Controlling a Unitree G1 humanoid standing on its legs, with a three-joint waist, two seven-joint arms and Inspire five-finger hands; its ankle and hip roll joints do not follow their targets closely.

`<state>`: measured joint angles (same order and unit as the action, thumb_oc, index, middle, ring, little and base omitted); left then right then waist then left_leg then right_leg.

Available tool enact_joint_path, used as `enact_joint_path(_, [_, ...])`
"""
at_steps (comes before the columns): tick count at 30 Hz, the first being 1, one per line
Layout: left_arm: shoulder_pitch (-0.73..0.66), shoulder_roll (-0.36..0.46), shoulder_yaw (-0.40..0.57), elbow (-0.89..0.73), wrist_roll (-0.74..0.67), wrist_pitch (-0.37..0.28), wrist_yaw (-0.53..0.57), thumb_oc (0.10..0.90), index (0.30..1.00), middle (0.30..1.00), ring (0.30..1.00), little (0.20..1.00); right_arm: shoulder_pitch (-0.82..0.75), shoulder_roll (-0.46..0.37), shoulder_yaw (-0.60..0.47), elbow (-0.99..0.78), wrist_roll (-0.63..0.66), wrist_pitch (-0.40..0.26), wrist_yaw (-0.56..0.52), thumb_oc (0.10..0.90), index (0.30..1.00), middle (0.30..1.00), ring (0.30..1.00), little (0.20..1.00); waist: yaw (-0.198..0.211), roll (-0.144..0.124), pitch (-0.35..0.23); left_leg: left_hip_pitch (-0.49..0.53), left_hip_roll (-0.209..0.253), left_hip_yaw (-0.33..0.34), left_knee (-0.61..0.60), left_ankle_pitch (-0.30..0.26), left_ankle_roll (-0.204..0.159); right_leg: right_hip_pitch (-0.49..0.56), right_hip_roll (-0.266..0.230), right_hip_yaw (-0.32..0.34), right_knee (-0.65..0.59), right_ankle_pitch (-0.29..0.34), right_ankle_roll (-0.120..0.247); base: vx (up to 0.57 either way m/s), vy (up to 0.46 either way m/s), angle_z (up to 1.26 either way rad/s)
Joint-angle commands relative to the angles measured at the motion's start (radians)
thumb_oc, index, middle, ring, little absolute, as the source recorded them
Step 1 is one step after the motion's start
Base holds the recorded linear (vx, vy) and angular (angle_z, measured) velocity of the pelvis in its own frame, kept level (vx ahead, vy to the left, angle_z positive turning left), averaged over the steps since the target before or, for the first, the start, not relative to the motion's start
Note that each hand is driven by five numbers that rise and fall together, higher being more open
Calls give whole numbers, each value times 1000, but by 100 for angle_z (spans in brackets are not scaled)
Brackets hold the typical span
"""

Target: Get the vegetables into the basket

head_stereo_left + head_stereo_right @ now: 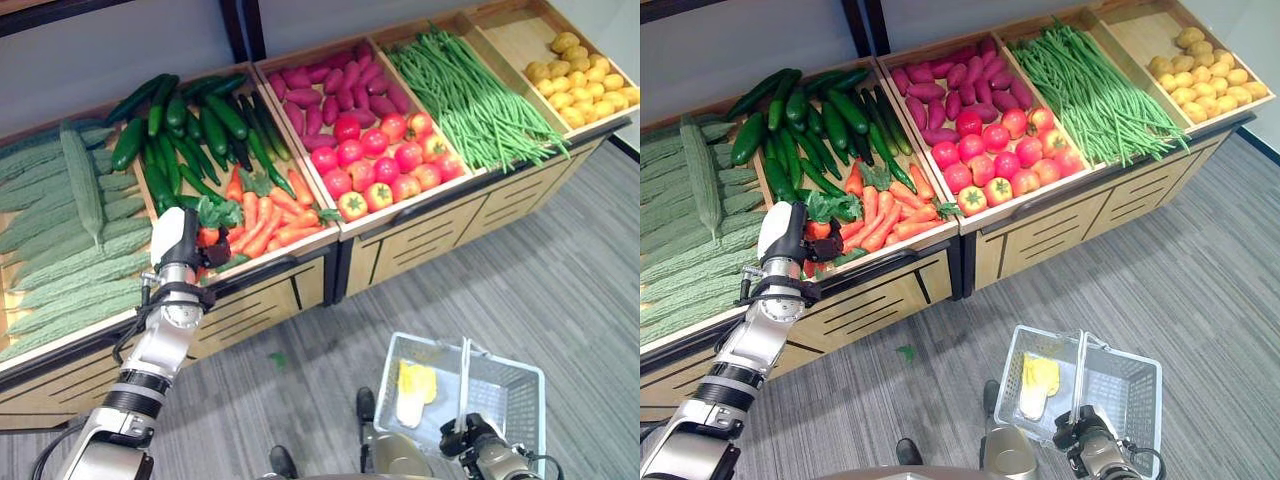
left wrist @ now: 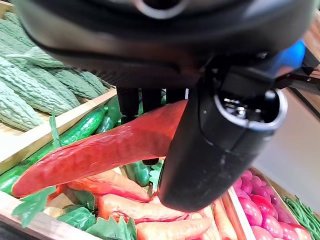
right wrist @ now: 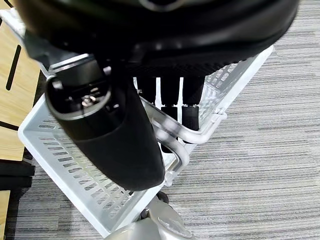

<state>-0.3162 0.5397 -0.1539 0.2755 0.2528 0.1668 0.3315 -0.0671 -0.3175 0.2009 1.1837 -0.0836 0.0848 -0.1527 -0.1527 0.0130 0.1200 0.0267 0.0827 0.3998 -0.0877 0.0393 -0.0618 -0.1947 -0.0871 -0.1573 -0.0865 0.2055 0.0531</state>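
A: From the head views first. Where does the job stand?

B: Mid-pick, I'd say. The left hand (image 1: 186, 252) is at the front edge of the carrot bin (image 1: 285, 252), with carrots (image 1: 268, 218) just past its fingers and the cucumbers (image 1: 195, 125) beyond those. The basket (image 1: 520, 384) sits on the floor, well away on the robot's right side, and already holds a pale yellow-white vegetable (image 1: 413, 391).

A: And the right hand?

B: The right hand (image 1: 1088, 432) is down at the basket's handle (image 1: 1078, 371), at the near end of it.

A: Left wrist view, then. Does it have anything?

B: Yes. The thumb and fingers are curled round a long red carrot (image 2: 105, 150), pinching it near its thick end; the tapered tip points away from the palm. Below it lie more carrots with green leaves (image 2: 95, 220), and bitter gourds (image 2: 35, 85) sit in the next bin over, beyond a wooden divider.

A: Right wrist view?

B: The fingers (image 3: 170, 100) wrap the basket's handle bars, thumb on the near side, with the basket wall directly below the palm.

A: So what does the next move need?

B: In my judgement, a lift clear of the pile and the bin's front lip, then a carry across to the basket. The carrot is long and held off-centre, so it may swing or slip; a firm pinch and a level path would help.
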Motion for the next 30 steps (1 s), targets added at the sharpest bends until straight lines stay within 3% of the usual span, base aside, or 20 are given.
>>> enact_joint_path(1, [-157, 103, 46, -37, 29, -43, 64, 400, 300, 300, 300, 300, 51, -16, 40, 37, -55, 37, -6, 400, 300, 300, 300, 300, -3, -36, -20, -33, 15, -59, 0, 10, -49, 61, -57, 19, 2, -67, 121, 0, 0, 0])
enact_joint_path(4, [-146, 117, 36, -81, 67, -38, 46, 400, 300, 300, 300, 300, 53, -16, 38, 38, -57, 40, -5, 400, 300, 300, 300, 300, 0, -35, -22, -25, 16, -57, 0, 7, -49, 68, -57, 20, 1, -69, 121, 11, 8, -1])
enact_joint_path(7, [-60, 60, 36, -167, 65, -53, -1, 400, 300, 300, 300, 300, 57, -19, 7, 41, -62, 54, -4, 400, 300, 300, 300, 300, 7, -35, -40, 22, -3, -62, 0, -20, -33, 109, -77, 20, 8, -72, 130, 10, 81, -3])
enact_joint_path(14, [-2, 30, 52, -215, 52, -61, -19, 400, 300, 300, 300, 300, 61, -14, -16, 52, -65, 63, 1, 400, 300, 300, 300, 300, 9, -36, -54, 39, -23, -76, 0, -33, -18, 130, -93, 17, 15, -71, 136, -19, 61, 3])
enact_joint_path(22, [166, -49, 109, -378, -43, -101, -55, 400, 300, 300, 300, 300, 64, 16, -44, 52, -57, 64, 1, 400, 300, 300, 300, 300, 29, -65, -75, 60, -61, -87, 0, -52, 16, 143, -133, 8, 42, -58, 159, -45, 90, 10])
enact_joint_path(28, [182, -63, 111, -408, -77, -109, -75, 400, 300, 300, 300, 300, 70, 25, -54, 47, -51, 62, 0, 400, 300, 300, 300, 300, 26, -74, -68, 57, -80, -82, 0, -56, 29, 125, -157, 15, 68, -45, 173, -33, 79, -2])
enact_joint_path(30, [149, -60, 89, -404, -91, -109, -78, 400, 300, 300, 300, 300, 75, 30, -58, 45, -47, 63, -9, 400, 300, 300, 300, 300, 6, -80, -59, 51, -94, -72, 0, -59, 36, 103, -172, 23, 76, -23, 186, -52, 125, -10])
